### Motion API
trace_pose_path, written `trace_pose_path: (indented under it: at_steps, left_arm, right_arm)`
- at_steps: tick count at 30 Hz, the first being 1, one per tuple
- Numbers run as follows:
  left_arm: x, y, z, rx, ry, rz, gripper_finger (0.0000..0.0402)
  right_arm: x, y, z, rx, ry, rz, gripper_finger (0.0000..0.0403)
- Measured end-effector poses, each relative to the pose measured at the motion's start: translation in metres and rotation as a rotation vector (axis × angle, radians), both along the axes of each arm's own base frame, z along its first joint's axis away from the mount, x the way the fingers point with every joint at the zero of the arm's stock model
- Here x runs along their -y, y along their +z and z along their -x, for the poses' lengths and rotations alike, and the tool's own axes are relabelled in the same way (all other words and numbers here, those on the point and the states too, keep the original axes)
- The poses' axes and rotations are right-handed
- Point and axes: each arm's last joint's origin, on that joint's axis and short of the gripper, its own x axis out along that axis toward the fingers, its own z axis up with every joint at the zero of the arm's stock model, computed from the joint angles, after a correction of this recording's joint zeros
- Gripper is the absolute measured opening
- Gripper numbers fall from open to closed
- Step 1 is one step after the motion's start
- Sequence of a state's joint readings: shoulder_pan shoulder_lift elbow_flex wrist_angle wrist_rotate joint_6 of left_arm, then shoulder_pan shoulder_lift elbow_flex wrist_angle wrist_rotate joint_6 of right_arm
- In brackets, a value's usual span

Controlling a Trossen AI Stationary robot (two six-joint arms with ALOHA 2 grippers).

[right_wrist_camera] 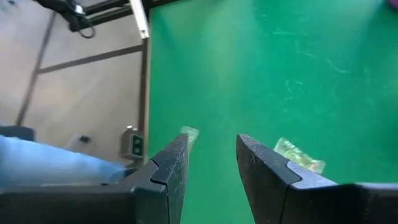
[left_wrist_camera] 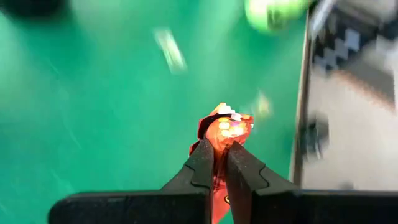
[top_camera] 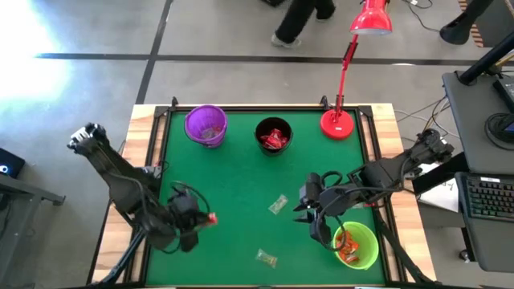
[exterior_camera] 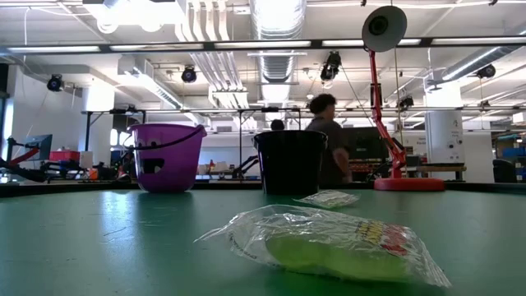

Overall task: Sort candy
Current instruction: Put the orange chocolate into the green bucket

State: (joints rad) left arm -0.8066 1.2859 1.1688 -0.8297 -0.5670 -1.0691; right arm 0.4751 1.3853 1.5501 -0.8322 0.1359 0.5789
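From above, the left claw is pinching a red candy over the counter's near left, while the right claw is hanging beside the green cup. Two clear-wrapped candies are lying mid-counter. The left wrist view is showing fingers clamping the wrapper. The right wrist view is showing parted, empty fingers.

Open workshop hall behind the green table: grey concrete floor crossed by a dark line, white ceiling ducts and pipes, hanging spotlights. Red desk lamp at the table's far edge; desk with keyboard alongside; person standing beyond.
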Motion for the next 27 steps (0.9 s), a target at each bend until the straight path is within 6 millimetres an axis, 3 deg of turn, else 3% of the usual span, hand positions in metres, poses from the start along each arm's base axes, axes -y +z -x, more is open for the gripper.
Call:
trace_pose_path:
  at_steps: [8,16,27]
  left_arm:
    - [-0.021,0.029,0.002,0.299,0.164,-0.204,0.0]
    - [-0.036,0.033,-0.008,0.315,0.212,-0.367,0.0]
    - [-0.059,0.044,-0.028,0.338,0.247,-0.427,0.0]
  right_arm:
    - [0.005,-0.014,-0.03,0.082,-0.061,0.21,0.0128]
    - [0.011,-0.011,-0.069,0.321,-0.042,0.279,0.0128]
    - [0.046,-0.022,-0.107,0.321,-0.145,0.191,0.0128]
